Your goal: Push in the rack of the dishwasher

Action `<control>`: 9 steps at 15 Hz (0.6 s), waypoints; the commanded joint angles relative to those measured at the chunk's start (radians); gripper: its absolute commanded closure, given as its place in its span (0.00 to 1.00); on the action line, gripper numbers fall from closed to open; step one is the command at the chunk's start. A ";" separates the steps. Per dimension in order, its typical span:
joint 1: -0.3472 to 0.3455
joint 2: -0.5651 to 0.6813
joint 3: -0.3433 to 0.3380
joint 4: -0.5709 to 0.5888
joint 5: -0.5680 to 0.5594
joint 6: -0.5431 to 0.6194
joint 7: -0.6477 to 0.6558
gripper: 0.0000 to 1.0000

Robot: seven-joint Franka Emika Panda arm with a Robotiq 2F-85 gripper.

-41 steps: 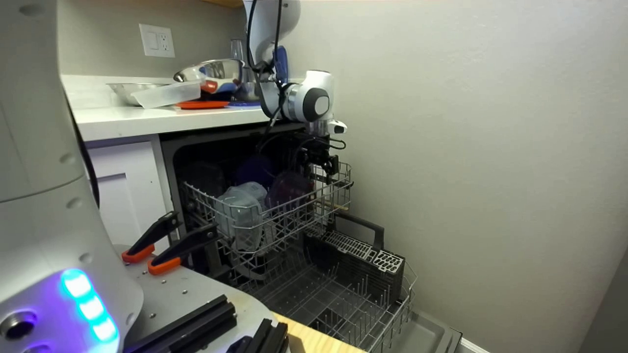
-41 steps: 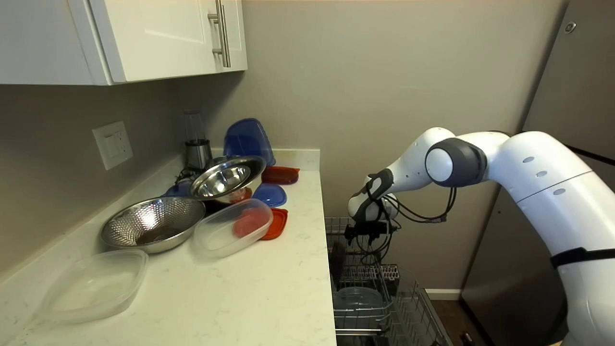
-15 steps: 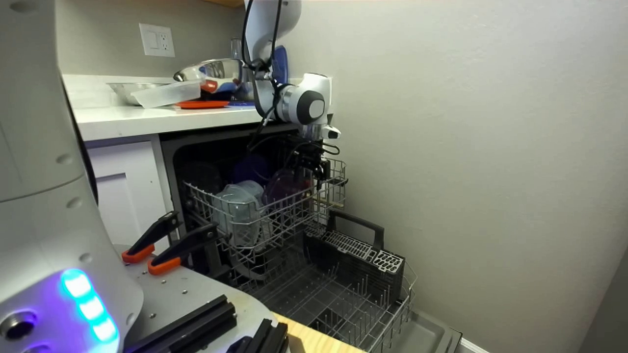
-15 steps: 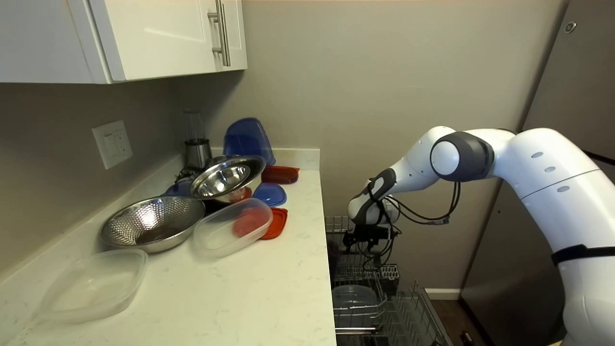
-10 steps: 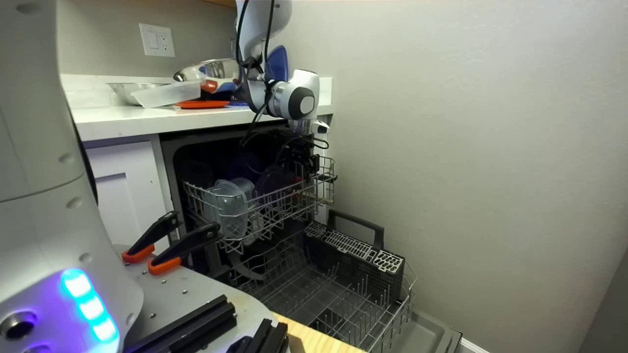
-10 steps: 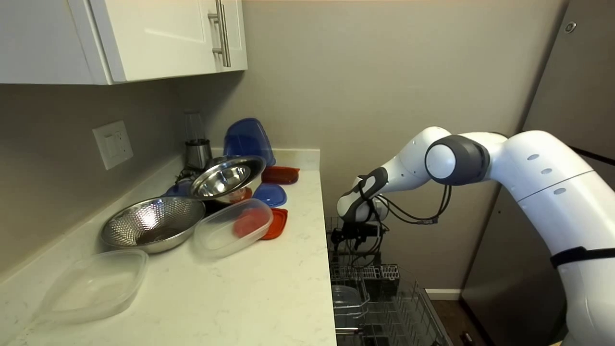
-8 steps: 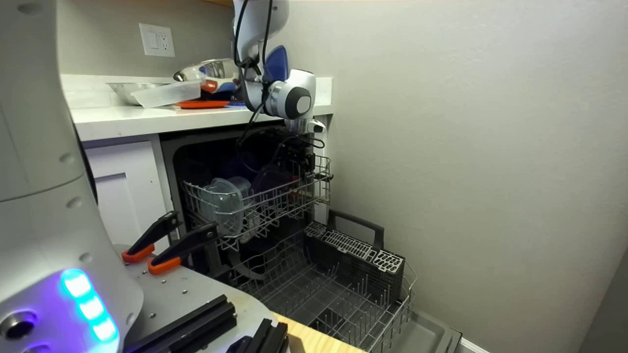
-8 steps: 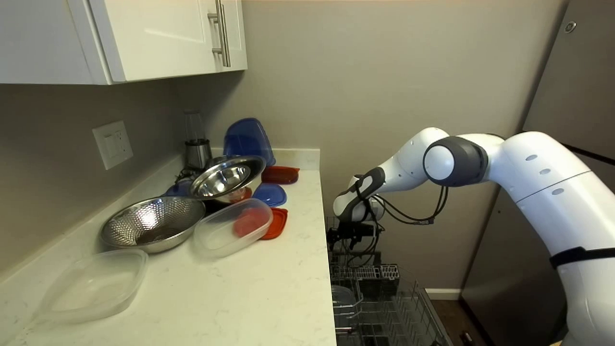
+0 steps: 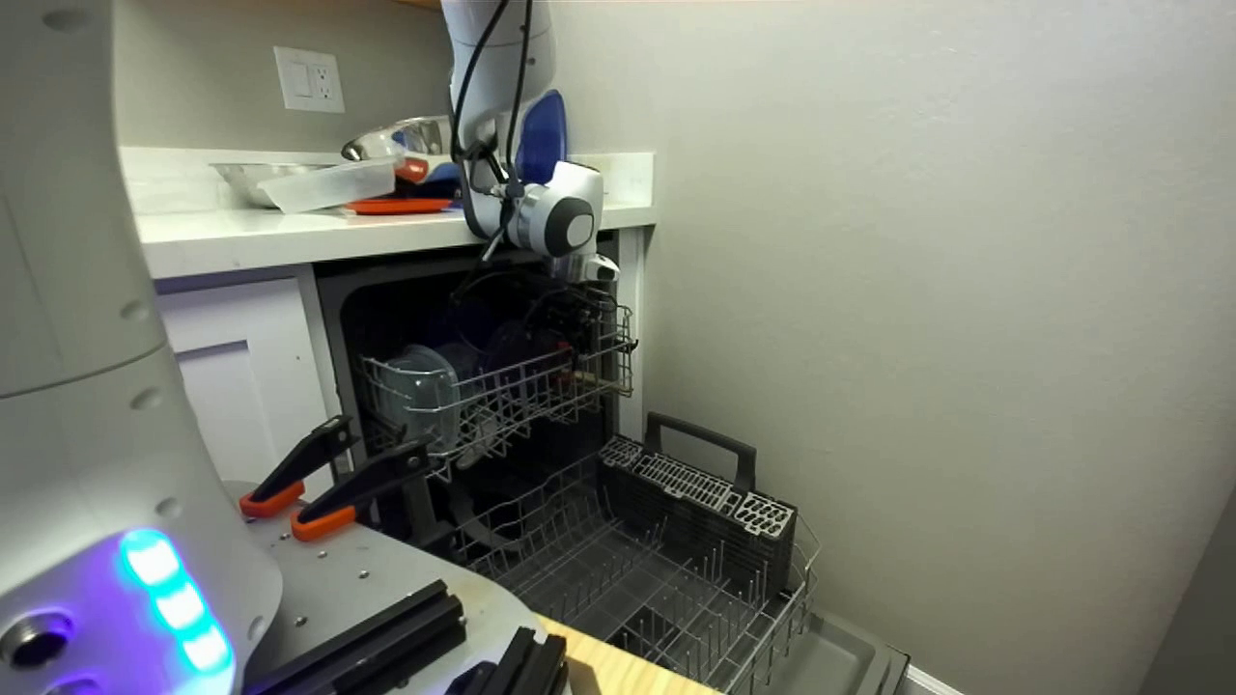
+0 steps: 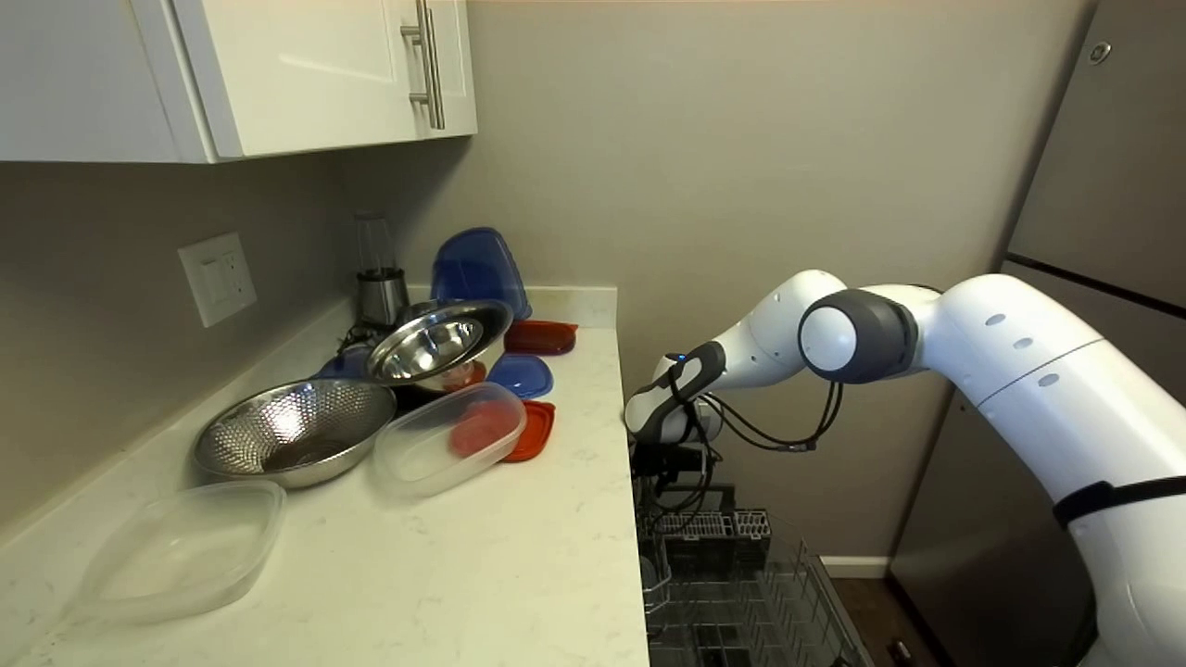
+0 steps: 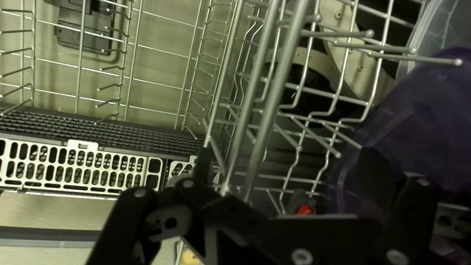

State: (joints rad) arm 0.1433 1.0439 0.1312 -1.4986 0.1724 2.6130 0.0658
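Note:
The grey wire upper rack [image 9: 521,371] stands partly out of the dishwasher, holding a clear container [image 9: 417,386] and a dark purple one [image 11: 419,121]. It also shows at the counter's edge in an exterior view [image 10: 659,585]. My gripper [image 9: 584,323] is down at the rack's far front part. In the wrist view my gripper [image 11: 289,154] has its fingers wide apart. One finger is by the rack's front bars, the other over the inside beside the purple container. The front bars lie between them; whether a finger touches is unclear. The lower rack [image 9: 772,666] is pulled out.
A black cutlery basket [image 9: 695,483] with a pale lid sits in the lower rack. The countertop [image 10: 519,556] hangs just above the dishwasher opening, close to my wrist. A wall [image 9: 869,338] stands beyond. Clamps [image 9: 362,492] stick out near the robot's base.
The upper rack has slid a good way into the dishwasher. My gripper and arm have moved inward with it, toward the counter. The lower rack has not moved.

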 commanded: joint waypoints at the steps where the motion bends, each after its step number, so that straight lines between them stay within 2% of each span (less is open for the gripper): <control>1: -0.011 0.010 0.009 0.021 -0.010 -0.015 -0.006 0.00; 5: -0.018 0.003 0.015 0.009 -0.008 -0.012 -0.014 0.00; 9: -0.048 -0.057 0.016 -0.075 -0.003 0.021 -0.034 0.00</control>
State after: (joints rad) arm 0.1335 1.0465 0.1341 -1.4921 0.1724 2.6134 0.0629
